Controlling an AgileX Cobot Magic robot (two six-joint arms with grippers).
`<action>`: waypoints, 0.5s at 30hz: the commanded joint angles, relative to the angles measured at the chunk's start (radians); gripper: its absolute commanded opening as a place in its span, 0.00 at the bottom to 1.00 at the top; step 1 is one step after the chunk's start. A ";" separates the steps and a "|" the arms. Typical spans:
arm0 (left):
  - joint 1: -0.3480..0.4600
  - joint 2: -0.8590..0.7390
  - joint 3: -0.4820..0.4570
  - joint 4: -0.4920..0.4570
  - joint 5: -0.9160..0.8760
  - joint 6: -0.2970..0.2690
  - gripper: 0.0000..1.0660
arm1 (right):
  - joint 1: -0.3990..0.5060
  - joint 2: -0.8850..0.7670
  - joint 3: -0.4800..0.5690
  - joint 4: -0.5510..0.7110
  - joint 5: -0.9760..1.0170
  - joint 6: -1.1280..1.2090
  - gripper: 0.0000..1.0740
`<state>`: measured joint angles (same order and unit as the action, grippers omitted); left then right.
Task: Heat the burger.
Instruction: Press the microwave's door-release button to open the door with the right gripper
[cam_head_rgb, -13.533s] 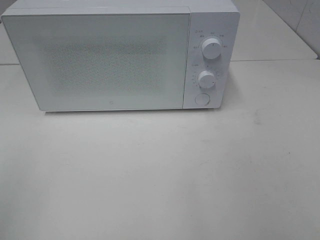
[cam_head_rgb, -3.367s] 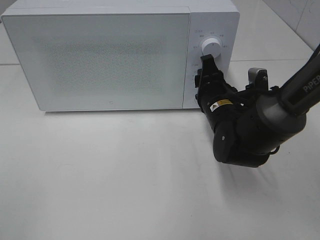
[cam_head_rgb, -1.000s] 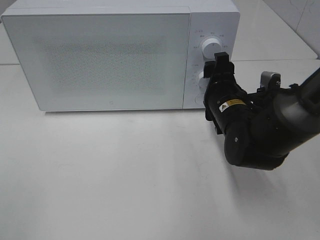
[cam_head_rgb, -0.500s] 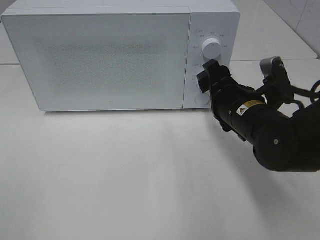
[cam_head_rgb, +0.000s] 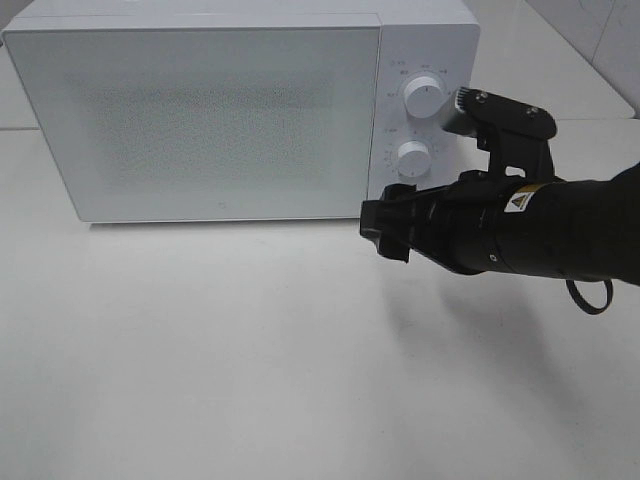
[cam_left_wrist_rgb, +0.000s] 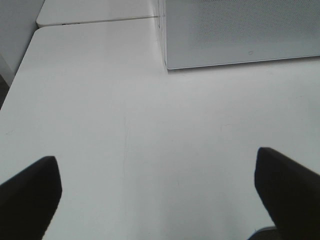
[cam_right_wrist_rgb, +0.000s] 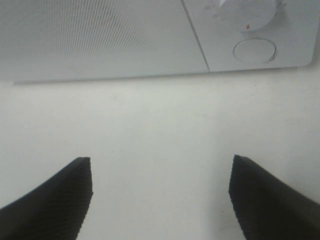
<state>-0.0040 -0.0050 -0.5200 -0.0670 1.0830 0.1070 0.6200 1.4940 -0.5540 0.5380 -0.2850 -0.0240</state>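
Right hand (cam_head_rgb: 386, 228) part open, empty, low in front of the shut microwave (cam_head_rgb: 200, 120), near its round button (cam_right_wrist_rgb: 254, 50). Left hand (cam_left_wrist_rgb: 157, 187) open, empty, over the desk (cam_left_wrist_rgb: 125, 100). Burger not in any view. Looks like the door-opening step, so next I line a fingertip squarely on that button.

White tabletop (cam_head_rgb: 200, 350) under even light, pale tiles (cam_head_rgb: 610, 40) beyond.

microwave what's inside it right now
The microwave door is shut and its speckled white front hides the inside. No burger shows anywhere; whether one sits inside cannot be told.
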 joint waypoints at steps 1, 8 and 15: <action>0.004 -0.025 0.003 -0.005 -0.014 -0.004 0.92 | -0.004 -0.062 -0.043 -0.013 0.226 -0.155 0.70; 0.004 -0.025 0.003 -0.005 -0.014 -0.004 0.92 | -0.004 -0.091 -0.118 -0.174 0.555 -0.185 0.70; 0.004 -0.025 0.003 -0.005 -0.014 -0.004 0.92 | -0.004 -0.122 -0.204 -0.446 0.929 -0.107 0.70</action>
<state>-0.0040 -0.0050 -0.5200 -0.0670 1.0830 0.1070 0.6200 1.3800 -0.7490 0.1270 0.5970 -0.1430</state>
